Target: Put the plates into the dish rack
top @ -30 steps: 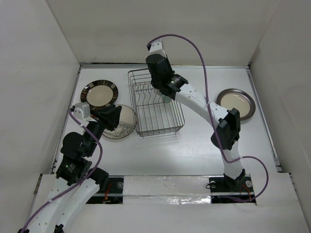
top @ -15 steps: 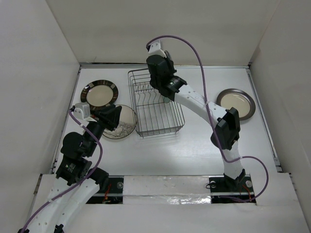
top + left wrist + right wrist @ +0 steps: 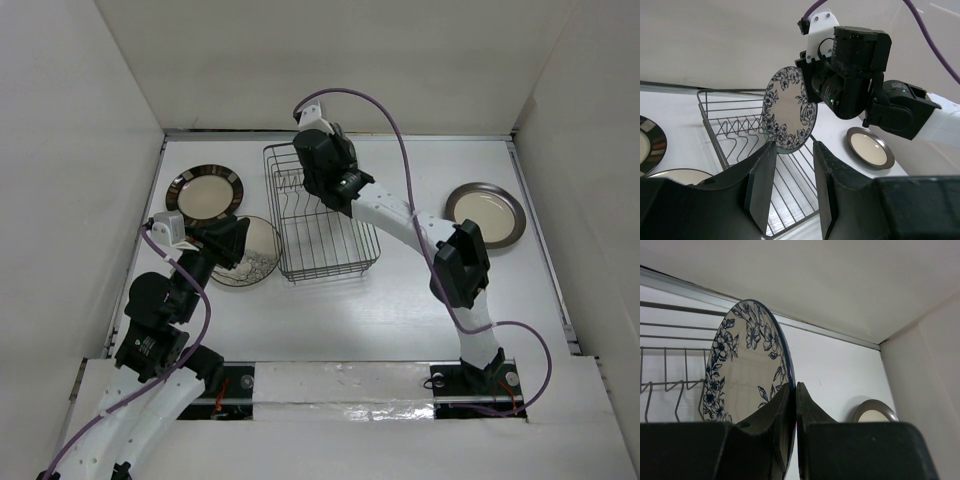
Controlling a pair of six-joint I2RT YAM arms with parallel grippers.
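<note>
Overhead: I log the dish rack mid-worktop, with the right pincer above its far half. The left pincer sits over the patterned-edge plate, just left of the rack. The dark-rimmed plate lies beyond it, the beige plate far right.

Left wrist: left jaws part-spread, empty. The blue-floral plate stands on edge above the rack tines.

Right wrist: right jaws nipped narrow on that plate's rim.
</note>
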